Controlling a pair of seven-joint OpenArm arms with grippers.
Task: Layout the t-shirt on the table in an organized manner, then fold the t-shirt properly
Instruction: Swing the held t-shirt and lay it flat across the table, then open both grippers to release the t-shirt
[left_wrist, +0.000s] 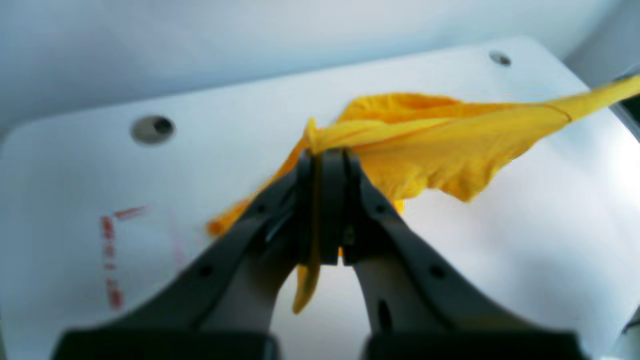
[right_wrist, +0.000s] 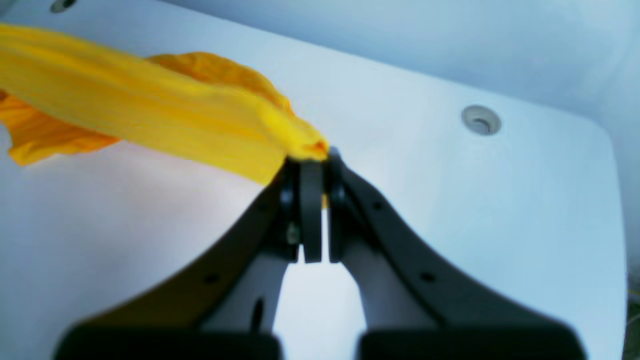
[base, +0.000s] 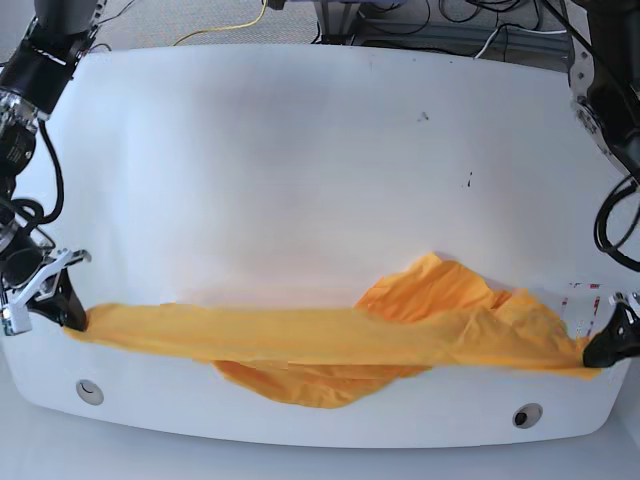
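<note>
Clearly soft and light, the t-shirt (base: 330, 335) hangs stretched low over the table (base: 300, 150), sagging at six o'clock. The left gripper (base: 600, 352) at three and the right gripper (base: 72, 312) at nine each pinch an end; hem corners look safest.

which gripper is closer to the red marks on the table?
Left. The left gripper holds the t-shirt right beside the red marks; the right gripper is at the table's opposite end.
</note>
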